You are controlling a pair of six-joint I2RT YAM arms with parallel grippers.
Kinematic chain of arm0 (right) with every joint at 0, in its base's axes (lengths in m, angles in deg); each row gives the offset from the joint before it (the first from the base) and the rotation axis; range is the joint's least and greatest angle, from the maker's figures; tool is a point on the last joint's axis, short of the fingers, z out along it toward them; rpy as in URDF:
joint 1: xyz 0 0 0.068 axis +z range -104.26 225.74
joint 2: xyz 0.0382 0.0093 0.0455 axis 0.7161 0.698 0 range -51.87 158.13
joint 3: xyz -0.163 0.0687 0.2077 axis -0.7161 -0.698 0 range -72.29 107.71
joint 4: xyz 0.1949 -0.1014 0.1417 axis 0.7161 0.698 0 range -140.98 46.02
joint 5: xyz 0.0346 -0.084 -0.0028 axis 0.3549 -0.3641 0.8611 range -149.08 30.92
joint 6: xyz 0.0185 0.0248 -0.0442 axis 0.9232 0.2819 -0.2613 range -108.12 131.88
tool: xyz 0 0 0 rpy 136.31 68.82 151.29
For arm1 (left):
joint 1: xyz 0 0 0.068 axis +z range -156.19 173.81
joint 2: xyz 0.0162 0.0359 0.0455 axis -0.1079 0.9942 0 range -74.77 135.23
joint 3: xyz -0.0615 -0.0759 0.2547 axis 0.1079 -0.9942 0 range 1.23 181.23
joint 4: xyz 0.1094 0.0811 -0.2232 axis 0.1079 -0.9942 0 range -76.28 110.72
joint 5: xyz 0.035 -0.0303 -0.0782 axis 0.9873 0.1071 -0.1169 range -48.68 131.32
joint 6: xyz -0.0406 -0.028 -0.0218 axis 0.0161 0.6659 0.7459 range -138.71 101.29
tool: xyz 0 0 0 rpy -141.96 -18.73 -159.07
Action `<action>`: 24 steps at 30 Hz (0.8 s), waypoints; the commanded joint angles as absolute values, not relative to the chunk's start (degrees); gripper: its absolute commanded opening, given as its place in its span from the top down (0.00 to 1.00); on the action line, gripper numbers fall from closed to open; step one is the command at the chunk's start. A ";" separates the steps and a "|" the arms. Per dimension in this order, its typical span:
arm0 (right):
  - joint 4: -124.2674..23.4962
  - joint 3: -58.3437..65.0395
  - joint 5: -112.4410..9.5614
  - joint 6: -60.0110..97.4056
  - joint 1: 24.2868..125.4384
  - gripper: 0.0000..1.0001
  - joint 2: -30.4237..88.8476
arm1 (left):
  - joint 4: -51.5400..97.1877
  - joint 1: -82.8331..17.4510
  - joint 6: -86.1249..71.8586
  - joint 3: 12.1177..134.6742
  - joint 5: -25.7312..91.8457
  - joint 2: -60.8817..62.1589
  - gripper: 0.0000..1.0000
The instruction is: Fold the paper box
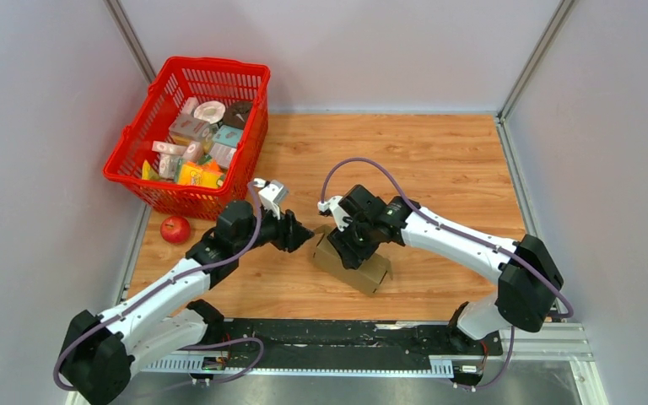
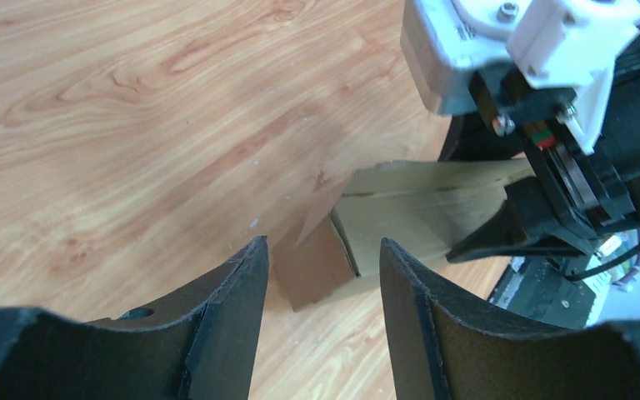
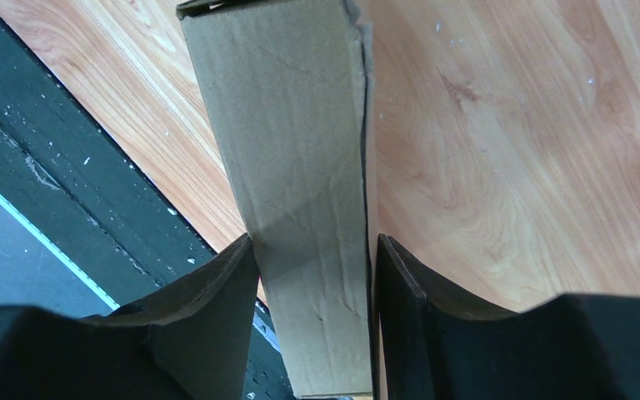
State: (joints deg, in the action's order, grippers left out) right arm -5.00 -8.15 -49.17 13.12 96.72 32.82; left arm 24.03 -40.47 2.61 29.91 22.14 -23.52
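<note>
The paper box [image 1: 364,270] is a small brown cardboard box, folded into shape and held up above the wooden table. My right gripper [image 1: 351,245] comes down over it and is shut on it. In the right wrist view both fingers [image 3: 404,292] press the sides of the box [image 3: 296,158]. My left gripper [image 1: 305,233] is open and empty, just left of the box's end. In the left wrist view the box [image 2: 400,218] lies a little beyond the left gripper's [image 2: 321,246] fingertips, with one end flap [image 2: 317,271] loose.
A red basket [image 1: 219,64] of small colourful packages stands at the back left. A red apple [image 1: 175,229] lies on the table in front of it. A black rail [image 1: 346,333] runs along the near edge. Grey walls close in both sides.
</note>
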 commanded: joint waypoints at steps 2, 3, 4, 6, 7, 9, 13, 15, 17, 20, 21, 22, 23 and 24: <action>-6.68 -8.65 -47.22 12.24 96.89 0.57 34.00 | 31.71 -40.64 -2.10 33.48 20.23 -17.92 0.41; -6.60 -8.57 -47.30 12.32 96.89 0.57 34.09 | 31.45 -40.64 -2.19 34.44 19.96 -17.03 0.42; -6.60 -8.39 -47.30 12.41 96.98 0.57 34.09 | 31.44 -40.64 -2.62 34.62 18.92 -16.50 0.43; -6.86 -8.21 -47.48 12.50 96.89 0.57 33.74 | 31.44 -40.56 -2.80 34.63 16.81 -15.44 0.46; -7.03 -8.21 -47.57 12.50 96.89 0.58 33.65 | 31.44 -40.64 -2.89 34.45 16.10 -15.35 0.46; -6.86 -8.13 -47.74 12.41 96.89 0.58 33.56 | 31.62 -40.73 -3.07 33.58 14.78 -15.53 0.46; -7.39 -7.95 -47.66 12.67 96.89 0.58 33.30 | 31.36 -40.91 -3.33 32.95 16.79 -14.74 0.44; -7.47 -8.21 -47.48 12.76 96.71 0.58 32.86 | 31.18 -40.91 -3.33 33.57 17.76 -12.99 0.50; -7.39 -8.39 -47.48 12.67 96.89 0.58 32.68 | 31.35 -41.08 -3.59 34.10 18.03 -10.89 0.54; -7.47 -8.48 -47.66 12.67 96.89 0.59 32.33 | 32.06 -41.35 -4.21 34.45 18.03 -8.77 0.53; -7.48 -8.56 -47.74 12.76 96.89 0.59 32.24 | 32.41 -41.35 -4.21 34.45 17.33 -8.50 0.52; -7.48 -8.57 -47.66 12.67 96.89 0.59 31.98 | 32.76 -41.43 -4.30 34.45 17.32 -8.24 0.52; -7.56 -8.57 -47.74 12.67 96.89 0.59 31.98 | 33.20 -41.70 -4.39 34.36 17.41 -7.89 0.52; -7.39 -8.48 -47.74 12.67 96.89 0.59 32.07 | 33.20 -42.05 -4.56 34.45 17.93 -7.71 0.53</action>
